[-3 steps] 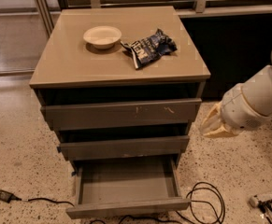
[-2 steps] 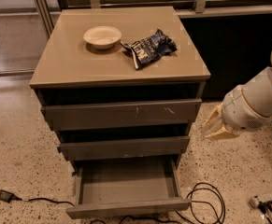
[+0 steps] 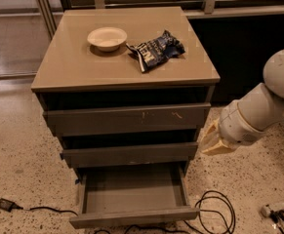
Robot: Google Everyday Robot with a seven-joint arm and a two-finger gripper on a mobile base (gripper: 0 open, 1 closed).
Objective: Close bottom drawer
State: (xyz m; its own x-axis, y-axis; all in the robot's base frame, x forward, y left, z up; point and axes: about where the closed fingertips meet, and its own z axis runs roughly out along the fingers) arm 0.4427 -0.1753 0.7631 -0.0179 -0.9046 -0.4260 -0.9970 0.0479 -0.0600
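Note:
The bottom drawer (image 3: pixel 134 216) is the lowest of three grey-brown drawers and stands pulled far out, its wide shallow box empty and its slim plain front near the lower edge of the camera view. The middle drawer (image 3: pixel 129 155) and the taller top drawer with pale scratch marks (image 3: pixel 127 119) stick out only slightly. My gripper (image 3: pixel 211 141) hangs at the end of the white arm, to the right of the cabinet at the height of the middle drawer, close to its right end and above and to the right of the bottom drawer.
On the cabinet top (image 3: pixel 73 67) stand a white bowl (image 3: pixel 107 37) and a dark crumpled snack bag (image 3: pixel 156 50). Black cables (image 3: pixel 214 211) loop on the speckled floor to the right of the open drawer, and a cord with a plug (image 3: pixel 7 204) lies at the left.
The arm and gripper have shifted slightly, staying to the right of the cabinet. The drawers have not moved.

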